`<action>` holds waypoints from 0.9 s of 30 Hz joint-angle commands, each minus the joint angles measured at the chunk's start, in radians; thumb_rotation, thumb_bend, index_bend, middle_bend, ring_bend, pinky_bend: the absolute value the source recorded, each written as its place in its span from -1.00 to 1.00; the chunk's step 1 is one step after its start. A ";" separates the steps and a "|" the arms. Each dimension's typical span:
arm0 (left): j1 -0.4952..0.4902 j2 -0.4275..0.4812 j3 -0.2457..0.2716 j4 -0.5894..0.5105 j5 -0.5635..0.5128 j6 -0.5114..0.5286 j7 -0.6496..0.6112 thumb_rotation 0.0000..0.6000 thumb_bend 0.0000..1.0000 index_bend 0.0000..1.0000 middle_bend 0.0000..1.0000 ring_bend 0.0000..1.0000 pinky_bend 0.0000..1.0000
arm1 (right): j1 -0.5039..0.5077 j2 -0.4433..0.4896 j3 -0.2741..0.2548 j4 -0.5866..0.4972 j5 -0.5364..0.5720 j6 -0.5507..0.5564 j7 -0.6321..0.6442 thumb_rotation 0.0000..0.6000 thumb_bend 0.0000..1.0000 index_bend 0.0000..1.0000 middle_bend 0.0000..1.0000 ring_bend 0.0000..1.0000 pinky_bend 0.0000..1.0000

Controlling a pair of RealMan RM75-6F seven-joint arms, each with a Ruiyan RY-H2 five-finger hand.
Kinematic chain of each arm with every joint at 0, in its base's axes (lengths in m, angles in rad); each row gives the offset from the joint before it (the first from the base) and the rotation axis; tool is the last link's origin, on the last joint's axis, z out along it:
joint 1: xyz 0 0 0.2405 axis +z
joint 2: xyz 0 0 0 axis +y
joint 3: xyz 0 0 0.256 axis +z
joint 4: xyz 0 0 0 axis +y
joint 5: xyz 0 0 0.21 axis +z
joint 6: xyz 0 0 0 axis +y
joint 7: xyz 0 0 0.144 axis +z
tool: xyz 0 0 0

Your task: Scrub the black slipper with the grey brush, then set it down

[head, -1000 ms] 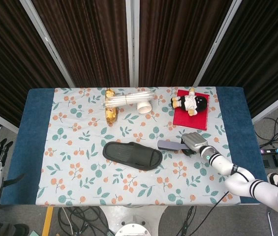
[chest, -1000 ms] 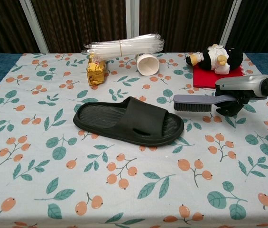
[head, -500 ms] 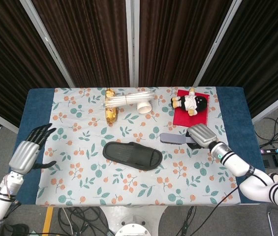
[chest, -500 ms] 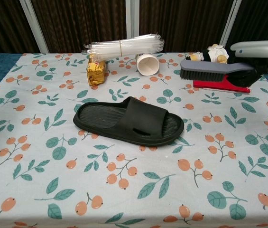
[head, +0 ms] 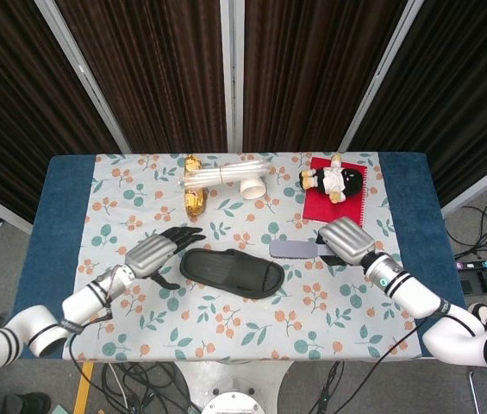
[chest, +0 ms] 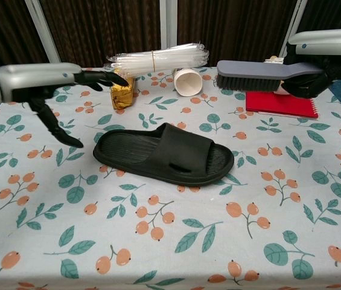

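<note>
Floral tablecloth (head: 131, 207) before dark curtains.
Left hand (head: 159, 253) spread wide, holding nothing, just left of black slipper (head: 232, 272) lying flat mid-table; right hand (head: 347, 242) gripping grey brush (chest: 261, 74), lifted above the table, right of slipper.

A bundle of clear plastic tubes (head: 226, 175) is laid across a golden packet (head: 193, 197) at the far side of the surface (head: 140, 328). A white cup (head: 253, 186) is seen beside them, and a plush toy (head: 334, 180) is laid on a red notebook (head: 329, 209).
</note>
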 commanded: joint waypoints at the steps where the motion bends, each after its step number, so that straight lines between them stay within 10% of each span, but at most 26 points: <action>1: -0.070 -0.091 0.004 0.090 -0.032 -0.078 0.004 1.00 -0.82 -0.80 -0.75 -0.93 -0.78 | 0.007 -0.029 0.009 0.012 0.026 -0.011 -0.018 1.00 0.28 1.00 1.00 1.00 1.00; 13: -0.140 -0.248 0.036 0.264 -0.093 -0.133 -0.054 1.00 -0.82 -0.75 -0.71 -0.92 -0.74 | 0.027 -0.151 0.013 0.088 0.105 -0.049 -0.126 1.00 0.28 1.00 1.00 1.00 1.00; 27: -0.153 -0.340 0.049 0.379 -0.129 -0.091 -0.069 1.00 -0.81 -0.16 0.01 -0.32 -0.40 | 0.038 -0.332 0.004 0.239 0.114 -0.035 -0.193 1.00 0.28 1.00 1.00 1.00 1.00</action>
